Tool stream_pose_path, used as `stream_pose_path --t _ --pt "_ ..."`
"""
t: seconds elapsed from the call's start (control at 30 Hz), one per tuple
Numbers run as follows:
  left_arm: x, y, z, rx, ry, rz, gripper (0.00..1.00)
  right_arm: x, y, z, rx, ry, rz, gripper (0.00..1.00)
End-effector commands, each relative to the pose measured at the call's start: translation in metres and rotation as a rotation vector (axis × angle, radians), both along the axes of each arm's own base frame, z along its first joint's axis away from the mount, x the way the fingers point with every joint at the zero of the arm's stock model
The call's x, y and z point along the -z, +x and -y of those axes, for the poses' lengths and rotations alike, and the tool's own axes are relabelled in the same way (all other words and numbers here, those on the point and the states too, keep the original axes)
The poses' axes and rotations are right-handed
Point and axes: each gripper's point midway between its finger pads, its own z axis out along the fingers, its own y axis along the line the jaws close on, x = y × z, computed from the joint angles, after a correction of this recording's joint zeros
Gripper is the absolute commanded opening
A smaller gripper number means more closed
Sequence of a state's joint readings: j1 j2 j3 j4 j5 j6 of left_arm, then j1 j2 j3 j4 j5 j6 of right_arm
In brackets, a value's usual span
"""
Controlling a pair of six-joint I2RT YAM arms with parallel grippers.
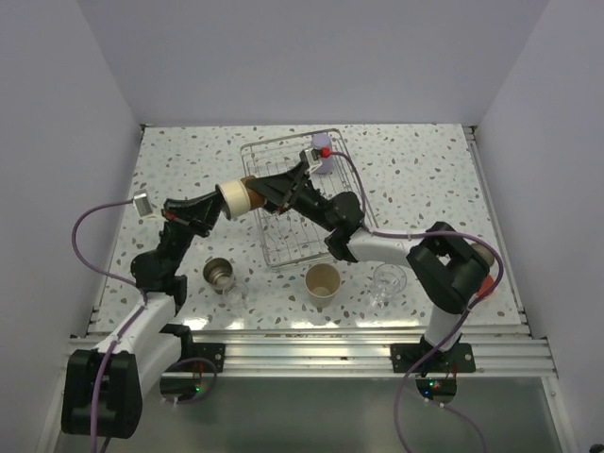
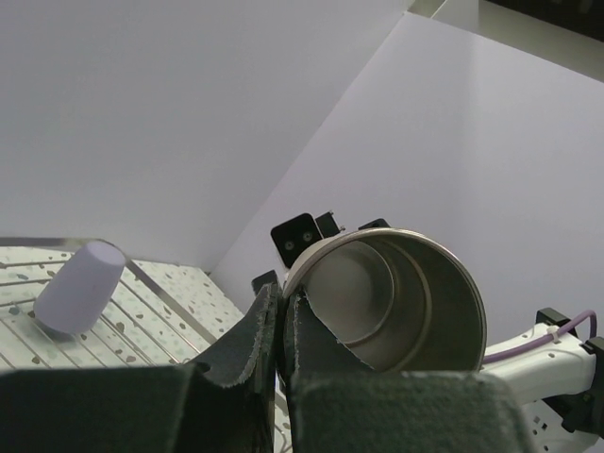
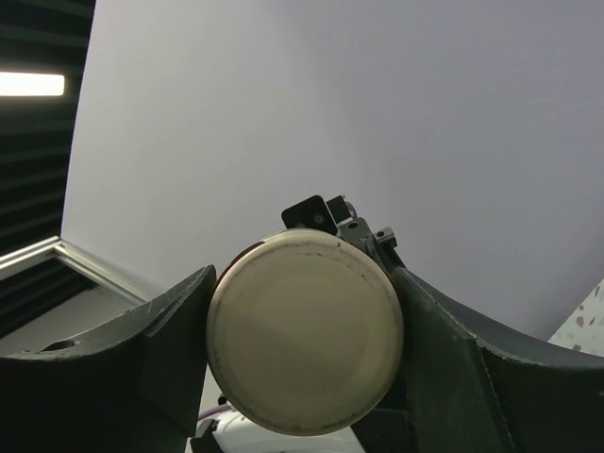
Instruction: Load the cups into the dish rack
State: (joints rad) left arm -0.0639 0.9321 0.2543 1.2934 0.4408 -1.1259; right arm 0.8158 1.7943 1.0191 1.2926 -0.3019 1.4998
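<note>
Steel cup [image 1: 236, 196] held sideways over rack's [image 1: 283, 250] left edge, left tool [image 2: 281, 330] pinching its rim, right tool [image 3: 304, 330] clamped round its tan base, lavender cup [image 2: 80, 288] in rack's far right corner.

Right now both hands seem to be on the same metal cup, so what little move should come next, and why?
Probably the left hand should open. It pinches the rim of the steel cup, one finger inside, while the right hand clasps its base at the edge of the dish rack. The right hand could then set it mouth down, as the lavender cup seems to stand.
</note>
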Motion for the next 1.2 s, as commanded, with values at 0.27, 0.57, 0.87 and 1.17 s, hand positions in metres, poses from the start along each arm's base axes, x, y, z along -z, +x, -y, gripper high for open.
stream_pose_path --t 0.27,0.57,0.87,1.17 --pt "-0.016 -0.006 -0.011 -0.102 0.029 0.086 0.2 -0.062 -0.025 0.02 -0.009 0.206 0.168 0.18" --pt "0.006 0.006 -0.018 -0.211 0.238 -0.041 0.73 -0.051 0.009 0.037 0.169 -0.062 0.206 0.0" --pt "0.034 0.011 -0.069 -0.499 0.473 -0.342 0.82 -0.022 0.094 0.091 0.563 -0.665 0.268 0.0" --pt "0.088 0.009 -0.092 -0.52 0.692 -0.716 0.79 0.016 0.172 0.122 0.789 -1.226 0.282 0.0"
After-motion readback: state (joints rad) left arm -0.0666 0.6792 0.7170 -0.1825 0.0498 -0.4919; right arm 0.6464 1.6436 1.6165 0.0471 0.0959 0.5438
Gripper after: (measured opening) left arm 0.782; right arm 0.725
